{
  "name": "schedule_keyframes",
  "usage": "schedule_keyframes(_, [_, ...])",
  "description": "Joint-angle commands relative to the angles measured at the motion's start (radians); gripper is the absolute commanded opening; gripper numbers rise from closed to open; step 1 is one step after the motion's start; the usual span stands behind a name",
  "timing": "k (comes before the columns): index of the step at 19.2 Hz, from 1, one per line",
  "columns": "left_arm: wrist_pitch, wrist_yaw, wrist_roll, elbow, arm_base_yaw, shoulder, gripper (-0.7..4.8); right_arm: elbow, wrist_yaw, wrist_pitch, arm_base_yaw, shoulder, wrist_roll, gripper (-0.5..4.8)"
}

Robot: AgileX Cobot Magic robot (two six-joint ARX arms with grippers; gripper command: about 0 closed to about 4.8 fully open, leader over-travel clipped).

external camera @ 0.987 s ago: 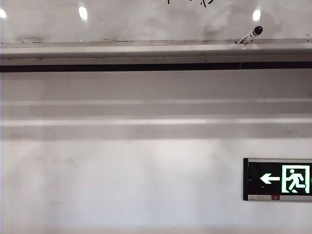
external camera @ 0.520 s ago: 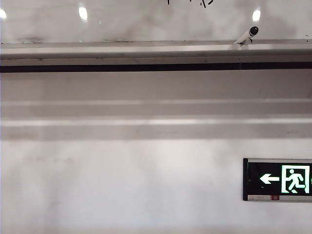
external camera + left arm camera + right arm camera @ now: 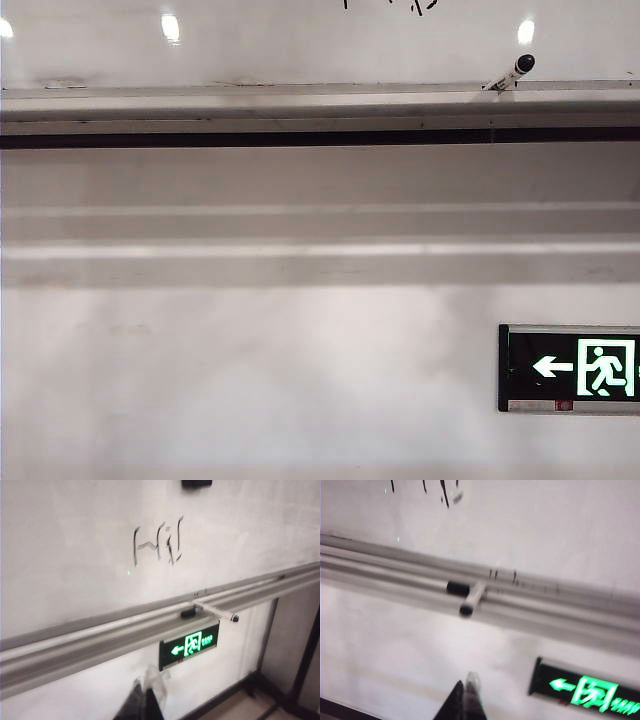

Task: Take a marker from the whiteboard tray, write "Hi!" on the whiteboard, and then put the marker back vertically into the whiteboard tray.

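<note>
The marker [image 3: 512,73] lies slanted across the whiteboard tray [image 3: 250,103], its black end up to the right and no gripper touching it. Seen from the left wrist, the marker [image 3: 215,611] sticks out over the tray [image 3: 100,640], below black "Hi!" strokes on the whiteboard [image 3: 75,540]. The right wrist view shows the marker [image 3: 472,597] crossing the tray [image 3: 570,605] with its dark end overhanging the front edge. My left gripper [image 3: 145,700] and right gripper [image 3: 465,700] hang back from the wall, well below the tray, both shut and empty. Neither appears in the exterior view.
A second pen with a black cap [image 3: 458,587] lies along the tray beside the marker. A lit green exit sign [image 3: 570,367] is fixed to the wall under the tray. A dark object [image 3: 196,483] sits on the board above the writing. Floor and dark frames show at one side.
The marker rocked slightly on the tray and has settled at nearly the same slant. No gripper shows in any exterior frame.
</note>
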Motion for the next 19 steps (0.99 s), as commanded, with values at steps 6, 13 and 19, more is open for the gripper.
schedule_keyframes(6, [0.034, -0.16, -0.023, -0.382, 0.0, -0.381, -0.06, -0.222, 0.098, -0.009, -0.001, -0.249, 0.072, 0.34])
schedule_keyframes(13, [0.028, -0.095, -0.03, -0.584, 0.0, -0.534, -0.06, -0.24, 0.098, -0.071, -0.001, -0.281, 0.072, 0.34])
schedule_keyframes(19, [0.113, -0.085, -0.058, -0.689, 0.0, -0.534, -0.06, -0.24, 0.097, -0.084, -0.001, -0.281, 0.072, 0.34])
